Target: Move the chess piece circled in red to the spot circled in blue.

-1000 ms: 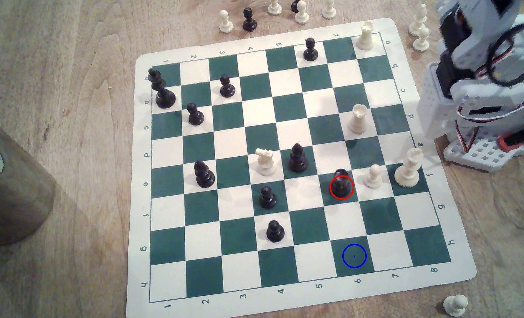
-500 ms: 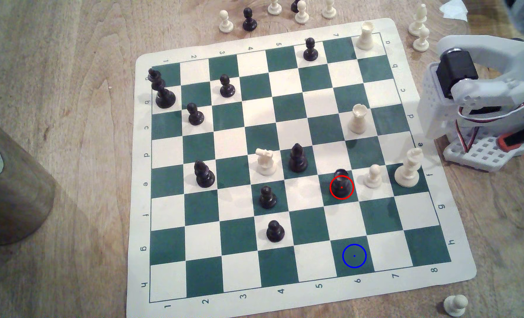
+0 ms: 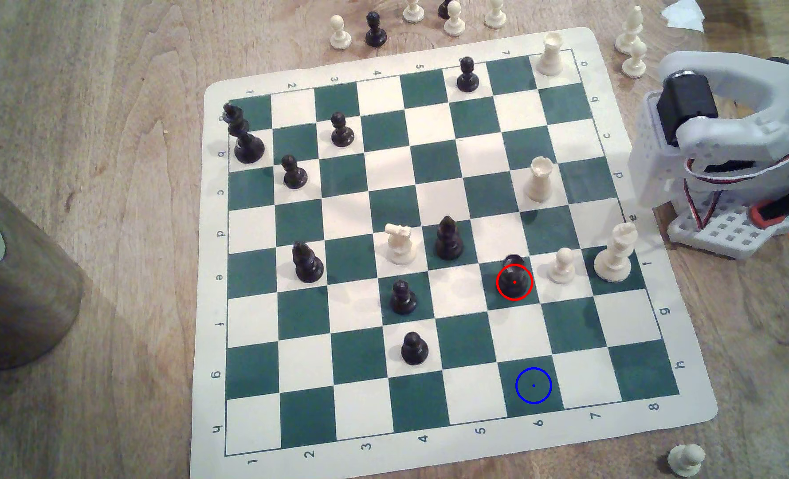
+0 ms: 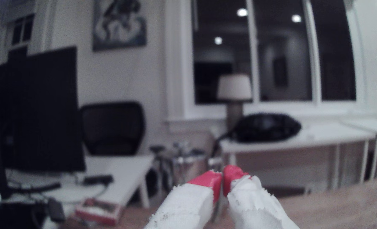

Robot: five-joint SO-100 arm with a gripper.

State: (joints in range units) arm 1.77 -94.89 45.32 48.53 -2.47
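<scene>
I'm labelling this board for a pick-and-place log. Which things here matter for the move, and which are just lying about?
Belongs to the job:
- the red-circled black rook
- the blue-circled green square
- the gripper, jaws together, holding nothing

Just lying about:
- white pawn beside the rook
- black bishop
- white rook
- spare pawn off the board

End effector (image 4: 222, 176) red tips pressed together, empty; blurred monitor (image 4: 40, 110), lamp (image 4: 234, 88) beyond.

The exterior view looks steeply down from close above the chessboard (image 3: 429, 258), with the arm's base (image 3: 724, 184) at its right edge, while the wrist view faces level across the room (blurred, past its own fingertips (image 4: 211, 178)), sharing no ground.
</scene>
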